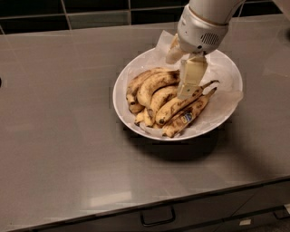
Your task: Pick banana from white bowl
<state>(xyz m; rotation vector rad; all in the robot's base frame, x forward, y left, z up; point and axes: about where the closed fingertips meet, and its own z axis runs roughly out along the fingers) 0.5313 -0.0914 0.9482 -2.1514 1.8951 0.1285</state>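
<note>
The white bowl [226, 72], lined with crinkled white paper, stands mid-counter and holds several speckled bananas. The plump, strongly curved banana [152, 85] lies in the left half of the pile, its dark stem end pointing right. A slimmer banana with a blue sticker [186, 116] lies at the pile's front right. My gripper [177, 77] hangs over the middle of the bowl, open. One cream finger [190, 77] reaches down to the bananas just right of the curved one; the other sits behind, near the far rim. It holds nothing.
The bowl sits on a grey counter [59, 136] with a dark tiled wall [90, 9] behind. A drawer handle [157, 217] shows below the counter's front edge.
</note>
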